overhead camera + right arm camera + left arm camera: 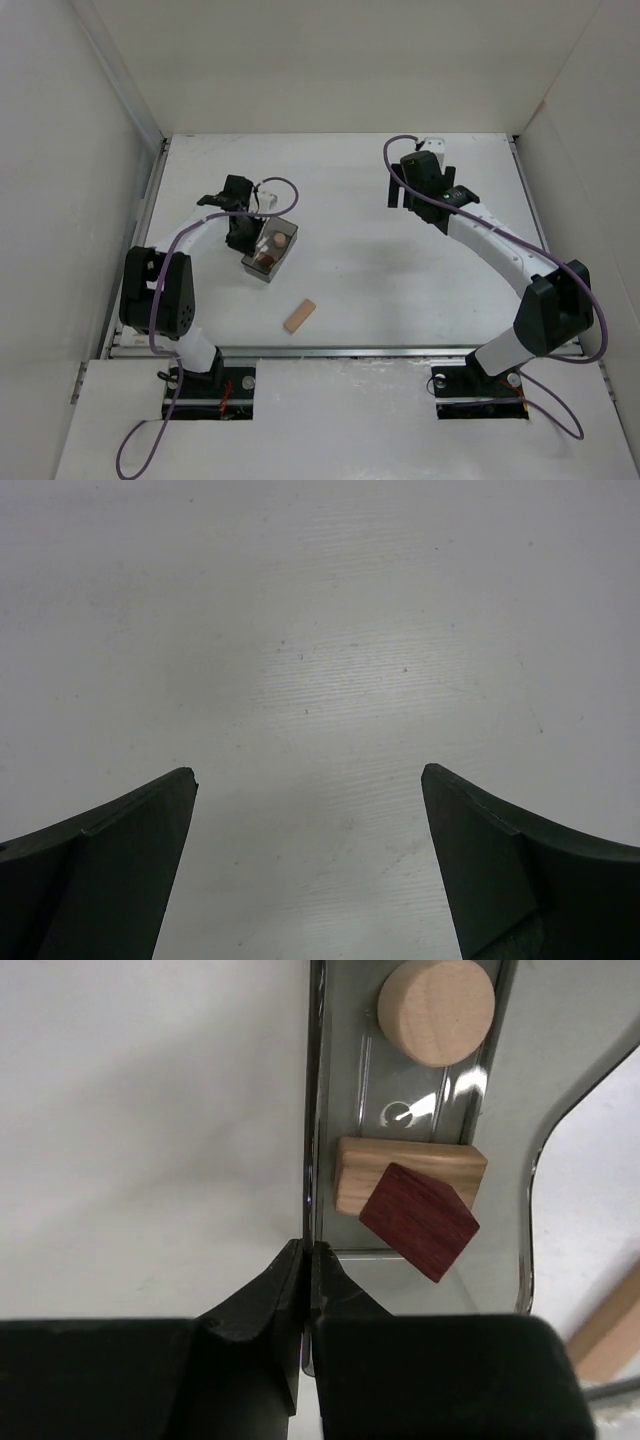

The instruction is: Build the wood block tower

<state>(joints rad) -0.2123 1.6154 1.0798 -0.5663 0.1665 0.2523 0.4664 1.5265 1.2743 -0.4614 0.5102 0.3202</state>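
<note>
On the wall of the bin, your left gripper is clamped fully closed; your right gripper hangs wide open, holding nothing, above the table

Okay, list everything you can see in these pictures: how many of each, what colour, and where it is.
bin: one, dark see-through, left of the table's middle
disc: one, pale tan, round, in the bin
block: one, tan, oblong, in the bin
cube: one, dark red-brown, in the bin, overlapping the block
plank: one, pale tan, flat on the table, nearer the arm bases than the bin
table: one, white
left gripper: one, black, shut on the bin's wall
right gripper: one, black, open, above the table at far right, holding nothing
</note>
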